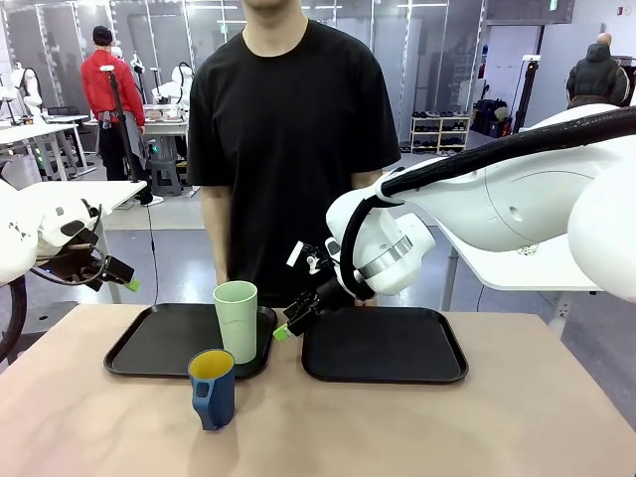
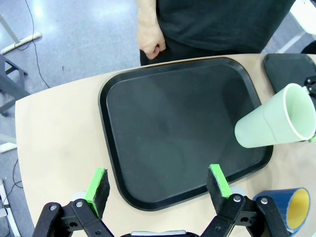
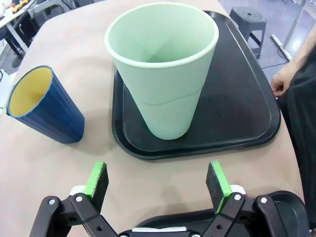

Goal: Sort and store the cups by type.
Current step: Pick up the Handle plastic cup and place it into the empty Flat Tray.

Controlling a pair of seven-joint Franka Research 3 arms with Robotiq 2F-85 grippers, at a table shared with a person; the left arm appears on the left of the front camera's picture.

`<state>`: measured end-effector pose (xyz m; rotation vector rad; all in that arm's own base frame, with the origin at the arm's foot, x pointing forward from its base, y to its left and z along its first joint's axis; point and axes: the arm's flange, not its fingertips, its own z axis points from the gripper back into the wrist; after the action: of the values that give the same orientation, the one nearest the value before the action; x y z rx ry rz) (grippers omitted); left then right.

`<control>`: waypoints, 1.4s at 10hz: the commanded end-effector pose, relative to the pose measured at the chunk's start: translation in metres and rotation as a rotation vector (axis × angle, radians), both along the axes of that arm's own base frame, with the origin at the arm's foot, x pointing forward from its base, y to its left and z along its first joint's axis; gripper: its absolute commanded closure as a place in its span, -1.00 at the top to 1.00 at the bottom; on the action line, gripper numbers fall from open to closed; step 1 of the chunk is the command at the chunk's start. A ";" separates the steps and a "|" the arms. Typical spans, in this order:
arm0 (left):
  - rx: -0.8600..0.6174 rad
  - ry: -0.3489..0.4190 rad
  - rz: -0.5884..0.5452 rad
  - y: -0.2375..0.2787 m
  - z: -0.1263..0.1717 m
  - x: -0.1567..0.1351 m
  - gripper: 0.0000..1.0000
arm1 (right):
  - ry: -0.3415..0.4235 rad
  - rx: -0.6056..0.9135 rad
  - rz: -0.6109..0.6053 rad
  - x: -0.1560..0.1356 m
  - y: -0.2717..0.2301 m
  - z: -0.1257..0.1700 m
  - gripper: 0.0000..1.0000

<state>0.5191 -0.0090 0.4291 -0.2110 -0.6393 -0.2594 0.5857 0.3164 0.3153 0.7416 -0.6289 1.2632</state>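
Observation:
A tall mint-green tumbler [image 1: 237,320] stands upright on the right end of the left black tray [image 1: 159,343]. In front of that tray, a dark blue mug [image 1: 213,388] with a yellow inside sits on the bare table. My right gripper [image 1: 288,326] hovers low between the two trays, just right of the tumbler. In the right wrist view the right gripper [image 3: 158,180] is open and empty, with the tumbler [image 3: 165,84] and mug [image 3: 47,111] ahead of it. My left gripper [image 1: 124,276] hangs at the far left, above the table's corner. In the left wrist view the left gripper [image 2: 158,180] is open over the tray [image 2: 182,128].
A second black tray [image 1: 383,346] lies bare to the right. A person in black stands at the far side, one hand [image 2: 150,39] hanging near the left tray's far edge. The front of the wooden table is bare apart from the mug.

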 end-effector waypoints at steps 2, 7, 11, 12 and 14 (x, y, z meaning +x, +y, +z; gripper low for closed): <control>-0.007 -0.003 0.006 0.000 0.001 0.001 1.00 | -0.017 -0.001 -0.001 0.001 0.001 -0.002 1.00; -0.007 -0.003 0.006 0.000 0.001 0.001 1.00 | -0.017 -0.001 -0.001 0.001 0.001 -0.002 1.00; -0.007 -0.003 0.006 0.000 0.001 0.001 1.00 | -0.037 -0.100 -0.027 -0.027 -0.021 0.027 1.00; -0.007 -0.003 0.006 0.000 0.001 0.001 1.00 | -0.037 -0.180 -0.054 -0.045 -0.040 0.040 1.00; -0.007 -0.003 0.006 0.000 0.001 0.001 1.00 | -0.024 -0.311 -0.084 -0.074 -0.085 0.064 1.00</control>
<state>0.5191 -0.0087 0.4289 -0.2108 -0.6391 -0.2589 0.5333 0.2512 0.3611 0.5083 -0.5500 1.2896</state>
